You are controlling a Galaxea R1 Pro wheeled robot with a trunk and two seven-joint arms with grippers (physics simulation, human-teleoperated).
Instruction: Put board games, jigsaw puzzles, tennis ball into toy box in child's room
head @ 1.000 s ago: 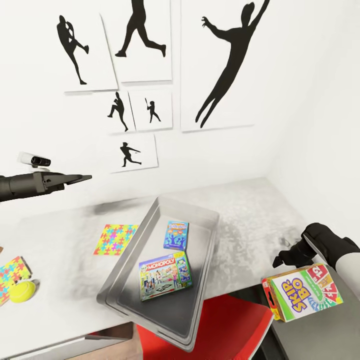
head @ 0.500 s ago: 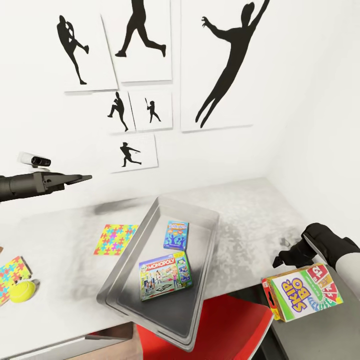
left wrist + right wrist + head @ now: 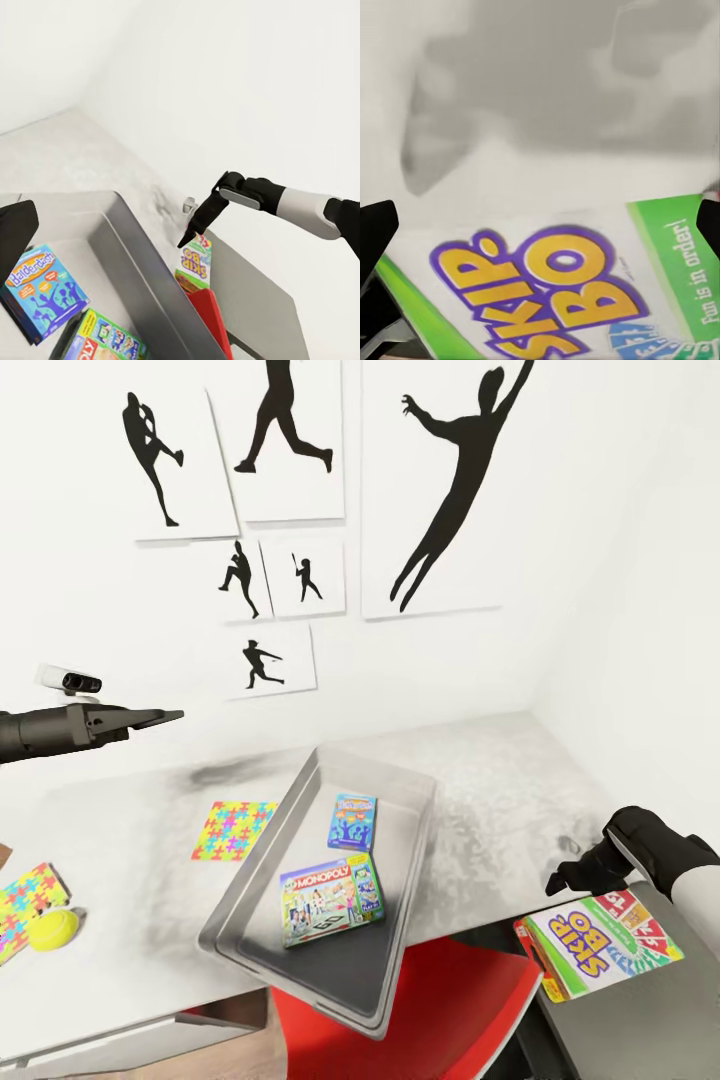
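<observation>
As seen from the head, the grey metal toy box [image 3: 400,800] sits on the mottled table [image 3: 500,780], holding the Monopoly box [image 3: 331,900] and a blue game [image 3: 351,821]. The Skip-Bo box [image 3: 598,944] lies flat beneath the right gripper [image 3: 580,877], fingers apart. Two puzzles [image 3: 234,830] and the ball [image 3: 53,930] lie left. The left gripper [image 3: 150,716] is raised; its state is unclear.

In the left wrist view, the blue game [image 3: 41,291] is partly cut off.

In the right wrist view, the Skip-Bo box [image 3: 562,289] is clear, dark fingertips [image 3: 376,225] flanking it without contact.
</observation>
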